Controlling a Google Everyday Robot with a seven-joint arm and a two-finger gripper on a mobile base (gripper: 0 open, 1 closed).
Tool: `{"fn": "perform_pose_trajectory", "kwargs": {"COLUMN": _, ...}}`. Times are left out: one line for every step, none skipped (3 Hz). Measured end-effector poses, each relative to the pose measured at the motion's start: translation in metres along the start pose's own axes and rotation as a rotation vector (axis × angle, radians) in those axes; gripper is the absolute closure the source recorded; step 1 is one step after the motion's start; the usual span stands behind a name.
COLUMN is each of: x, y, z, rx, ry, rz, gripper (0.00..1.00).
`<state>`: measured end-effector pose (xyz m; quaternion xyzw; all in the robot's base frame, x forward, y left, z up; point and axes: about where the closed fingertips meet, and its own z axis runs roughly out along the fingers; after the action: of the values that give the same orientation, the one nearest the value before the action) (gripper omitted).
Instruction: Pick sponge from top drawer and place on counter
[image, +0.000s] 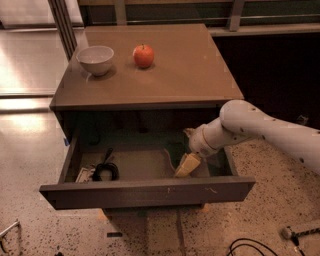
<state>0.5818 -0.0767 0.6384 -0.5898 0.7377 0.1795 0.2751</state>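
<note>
Reaching for sponge (186, 166): tool (193, 157) inside top drawer (150, 192); cable (105, 171) also inside; bowl (95, 59), apple (143, 55) on counter (175, 75)

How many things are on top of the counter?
2: a white bowl at the back left, a red apple to its right. The gripper is in the top drawer, by the sponge.
</note>
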Motion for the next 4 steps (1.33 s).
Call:
{"fn": "perform_pose_trajectory", "kwargs": {"x": 0.006, "y": -0.007, "z": 0.017, "rx": -0.008, "ry": -0.023, "rz": 0.024, "gripper": 0.00}}
{"fn": "perform_pose_trajectory", "kwargs": {"x": 0.013, "y": -0.012, "z": 0.040, "rx": -0.026, "ry": -0.031, "rz": 0.048, "gripper": 0.00}}
{"fn": "perform_pose_trajectory", "kwargs": {"x": 0.020, "y": -0.015, "z": 0.061, "rx": -0.047, "ry": -0.032, "rz": 0.067, "gripper": 0.00}}
{"fn": "perform_pose_trajectory", "kwargs": {"x": 0.020, "y": -0.015, "z": 0.062, "rx": -0.049, "ry": -0.032, "rz": 0.067, "gripper": 0.19}}
